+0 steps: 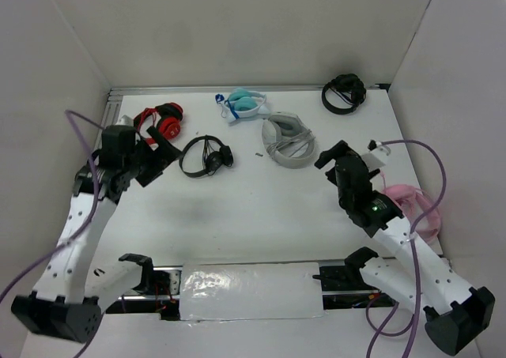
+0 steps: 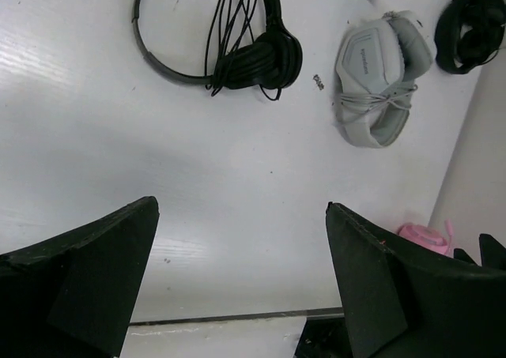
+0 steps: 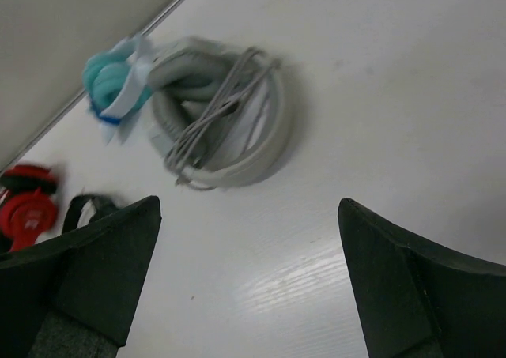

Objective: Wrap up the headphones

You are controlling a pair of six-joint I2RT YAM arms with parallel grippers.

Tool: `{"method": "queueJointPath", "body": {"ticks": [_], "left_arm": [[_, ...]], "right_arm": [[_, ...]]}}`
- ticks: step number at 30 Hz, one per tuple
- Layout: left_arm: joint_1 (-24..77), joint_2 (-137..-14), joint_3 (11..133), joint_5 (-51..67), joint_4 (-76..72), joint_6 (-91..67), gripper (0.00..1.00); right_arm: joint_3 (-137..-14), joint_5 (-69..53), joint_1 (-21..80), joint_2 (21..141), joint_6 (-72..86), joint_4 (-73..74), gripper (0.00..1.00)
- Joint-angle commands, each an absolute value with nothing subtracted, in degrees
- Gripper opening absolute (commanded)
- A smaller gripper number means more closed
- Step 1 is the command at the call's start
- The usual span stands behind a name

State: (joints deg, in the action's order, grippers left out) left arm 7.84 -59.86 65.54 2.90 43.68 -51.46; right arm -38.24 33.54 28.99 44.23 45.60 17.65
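The slim black headphones (image 1: pixel 204 156) lie flat on the white table at left of centre, with the thin cable gathered in loops across the headband and earcups. In the left wrist view they lie at the top (image 2: pixel 237 46). My left gripper (image 1: pixel 164 154) is open and empty, just left of them and apart from them; its own view (image 2: pixel 241 275) shows only bare table between the fingers. My right gripper (image 1: pixel 326 159) is open and empty at right of centre, next to the grey headphones (image 3: pixel 221 121). Its wrist view (image 3: pixel 249 283) shows only table between the fingers.
Red-and-black headphones (image 1: pixel 162 121) lie behind my left gripper. Teal headphones (image 1: pixel 245 103), the grey headphones (image 1: pixel 286 139) and a bulkier black headset (image 1: pixel 344 93) lie at the back. Pink headphones (image 1: pixel 411 204) lie at the right edge. A small dark bit (image 1: pixel 259 154) lies mid-table.
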Motion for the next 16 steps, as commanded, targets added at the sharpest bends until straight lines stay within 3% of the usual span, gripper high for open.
{"method": "queueJointPath", "body": {"ticks": [1,7,16], "left_arm": [[8.3,-52.4,60.4,2.1,46.3,-54.6,0.99],[9.2,-43.9,54.6,1.3,46.2,-57.1,0.99],[10.1,-46.7,54.5,0.4,46.3,-56.8,0.99]], "right_arm": [[-43.6,51.5,28.3,42.3,55.8,35.4,1.00],[-43.8,58.7,28.3,33.3,61.6,42.6,1.00],[-34.7,55.4,28.1,16.9,51.4,30.4,1.00]]}}
